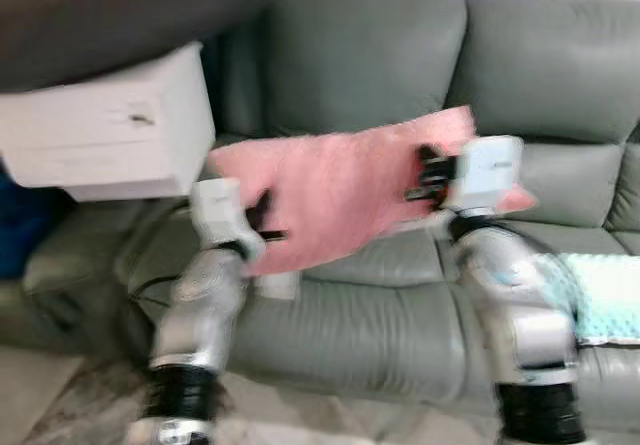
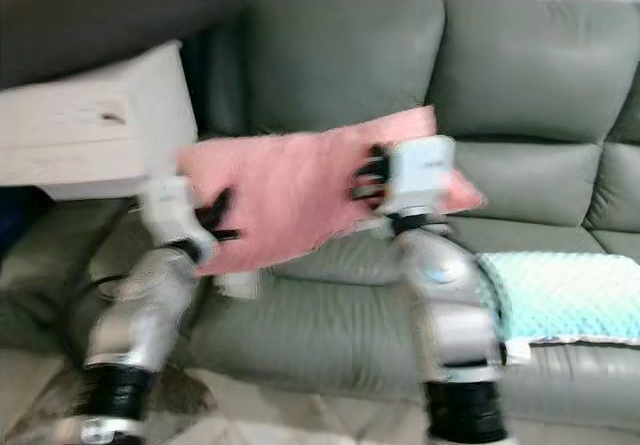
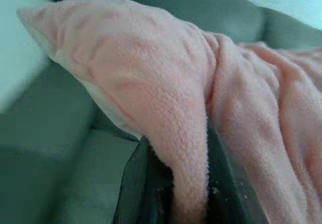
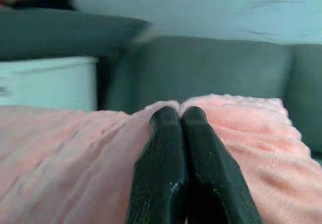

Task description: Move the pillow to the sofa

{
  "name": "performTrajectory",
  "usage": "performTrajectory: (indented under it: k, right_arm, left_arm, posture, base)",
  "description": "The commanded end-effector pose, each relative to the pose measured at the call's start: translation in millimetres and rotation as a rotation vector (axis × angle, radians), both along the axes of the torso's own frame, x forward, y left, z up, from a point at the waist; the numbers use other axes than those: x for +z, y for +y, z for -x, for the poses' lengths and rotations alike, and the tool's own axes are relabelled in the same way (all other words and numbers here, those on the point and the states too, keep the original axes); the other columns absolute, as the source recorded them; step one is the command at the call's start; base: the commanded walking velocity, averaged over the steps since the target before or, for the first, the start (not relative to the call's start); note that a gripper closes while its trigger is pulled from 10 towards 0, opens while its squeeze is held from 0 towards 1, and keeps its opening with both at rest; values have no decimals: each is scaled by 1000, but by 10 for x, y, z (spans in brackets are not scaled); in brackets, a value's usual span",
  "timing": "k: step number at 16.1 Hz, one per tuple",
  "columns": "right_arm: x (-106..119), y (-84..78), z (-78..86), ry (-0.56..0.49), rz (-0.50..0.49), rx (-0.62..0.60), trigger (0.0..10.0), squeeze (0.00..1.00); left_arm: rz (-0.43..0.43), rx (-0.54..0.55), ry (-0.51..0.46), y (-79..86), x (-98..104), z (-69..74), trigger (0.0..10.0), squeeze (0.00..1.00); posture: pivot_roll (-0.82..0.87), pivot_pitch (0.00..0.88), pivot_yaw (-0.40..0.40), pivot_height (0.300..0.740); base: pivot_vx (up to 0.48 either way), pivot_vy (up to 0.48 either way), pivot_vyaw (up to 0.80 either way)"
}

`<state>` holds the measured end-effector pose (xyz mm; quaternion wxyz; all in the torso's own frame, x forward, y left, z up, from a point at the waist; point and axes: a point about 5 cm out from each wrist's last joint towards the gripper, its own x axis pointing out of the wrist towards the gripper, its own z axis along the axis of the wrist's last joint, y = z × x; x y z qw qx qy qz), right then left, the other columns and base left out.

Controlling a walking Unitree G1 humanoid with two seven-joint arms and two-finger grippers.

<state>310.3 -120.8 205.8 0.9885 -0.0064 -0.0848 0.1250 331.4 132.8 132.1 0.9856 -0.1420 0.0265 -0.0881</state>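
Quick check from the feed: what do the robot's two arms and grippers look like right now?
Both arms are silver, rounded metal segments with black ribbed collars near the bottom of the head views. Each wrist ends in a boxy white-silver housing. The left gripper and right gripper each have two long black fingers, smooth and tapering to rounded tips. The picture is too blurred to show markings.

Pillow before the sofa backrest, above its seat; box at left

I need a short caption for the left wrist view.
Left gripper fingers pinching a fold of the pink pillow above the grey sofa.
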Motion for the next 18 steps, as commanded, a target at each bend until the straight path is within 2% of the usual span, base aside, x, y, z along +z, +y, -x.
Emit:
performTrajectory:
  k: [1, 4, 12, 17, 18]
  right_arm:
    - [89, -69, -4, -39, 2, -22, 10000, 0]
    - [93, -70, -7, -41, 3, -20, 10000, 0]
    - [91, -88, -8, -39, 4, -25, 10000, 0]
    - [86, -83, -11, -32, 5, -22, 10000, 0]
    - [87, -82, -9, -35, 3, -22, 10000, 0]
  left_arm:
    - [-2, -36, -11, -134, 45, -12, 10000, 0]
    - [-8, -31, -33, -145, 57, -7, 10000, 0]
    - [19, -60, -66, -206, 87, 14, 10000, 0]
    - [35, -64, -68, -219, 82, 18, 10000, 0]
    - [57, -73, -78, -226, 89, 23, 10000, 0]
  posture:
    - [-123, 19, 22, 740]
    - [-123, 16, 21, 740]
    - [-126, 15, 18, 740]
    - [-129, 17, 16, 740]
    - [-129, 17, 16, 740]
  base:
    - [0, 442, 0]
    - [0, 433, 0]
    - [0, 0, 0]
    - [0, 0, -800]
    - [0, 0, 0]
